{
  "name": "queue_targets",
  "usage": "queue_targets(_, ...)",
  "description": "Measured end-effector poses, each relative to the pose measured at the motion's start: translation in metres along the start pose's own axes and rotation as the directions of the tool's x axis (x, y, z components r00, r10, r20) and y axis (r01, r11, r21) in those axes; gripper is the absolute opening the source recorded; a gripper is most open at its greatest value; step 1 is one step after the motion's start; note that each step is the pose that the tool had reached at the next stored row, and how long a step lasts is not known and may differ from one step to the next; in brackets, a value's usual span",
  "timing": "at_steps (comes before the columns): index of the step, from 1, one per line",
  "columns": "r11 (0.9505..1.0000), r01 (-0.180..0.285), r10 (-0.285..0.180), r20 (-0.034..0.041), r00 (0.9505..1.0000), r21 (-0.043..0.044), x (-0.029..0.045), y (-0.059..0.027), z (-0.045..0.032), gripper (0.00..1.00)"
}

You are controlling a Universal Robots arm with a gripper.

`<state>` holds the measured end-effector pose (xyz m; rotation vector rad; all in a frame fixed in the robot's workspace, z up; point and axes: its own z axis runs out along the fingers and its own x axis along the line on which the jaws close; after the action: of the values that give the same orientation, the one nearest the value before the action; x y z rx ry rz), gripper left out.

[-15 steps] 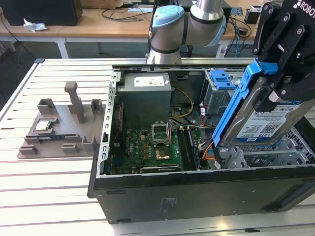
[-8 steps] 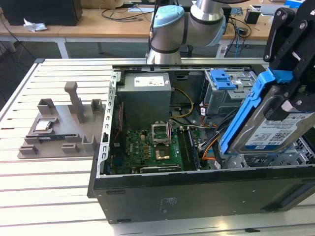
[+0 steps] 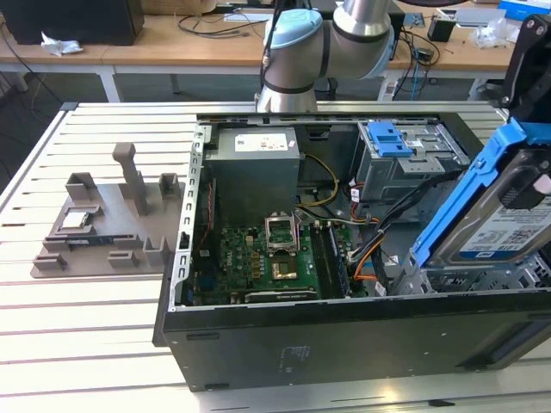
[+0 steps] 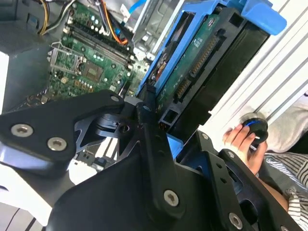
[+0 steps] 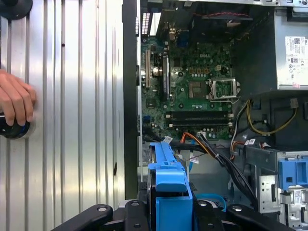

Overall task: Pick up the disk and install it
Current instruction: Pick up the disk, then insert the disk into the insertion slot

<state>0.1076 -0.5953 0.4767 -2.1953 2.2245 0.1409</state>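
The gripper (image 3: 524, 79) pinches the disk (image 3: 506, 213) at its upper end, with a black finger on each side of the blue frame. The disk hangs tilted over the open computer case (image 3: 344, 337), at the exterior view's right end of it. Its labelled silver face points up and outward. Its lower edge sits down near the metal bay inside the case, and I cannot tell whether it touches anything there. In the second wrist view the green circuit-board side of the disk (image 4: 201, 61) runs away from the gripper toward the inside of the case. In the first wrist view the blue frame (image 5: 169, 192) rises between the gripper's black links.

The case lies on its side on a slatted metal surface (image 3: 86, 331). Inside it are a green motherboard (image 3: 258, 262), a grey power supply (image 3: 256, 172) and a bundle of orange and black cables (image 3: 372, 258). A lighter blue clip (image 3: 387, 138) sits on the drive cage toward the far side. The arm (image 3: 327, 39) stands behind the case.

At the exterior view's left, well apart from the case, a grey holder (image 3: 112, 215) rests on the surface with a small square chip (image 3: 75, 219) on it.

A person's hand (image 5: 17, 101) rests on a round black knob (image 5: 14, 130) on the surface beside the case.
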Motion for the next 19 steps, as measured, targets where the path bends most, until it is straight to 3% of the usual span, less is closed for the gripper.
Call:
queue_targets(5,1.0,0.003,-0.003,-0.0016,1.0,-0.0025,-0.005,-0.0211,0.0046,0.37)
queue_targets(8,1.0,0.005,-0.005,-0.0018,1.0,-0.0038,-0.011,-0.0259,0.009,0.37)
queue_targets(11,1.0,0.005,-0.005,-0.0021,1.0,-0.0037,-0.0177,-0.0267,0.0101,0.37)
queue_targets(19,1.0,0.005,-0.005,-0.002,1.0,-0.0037,-0.0184,-0.0271,0.0102,0.37)
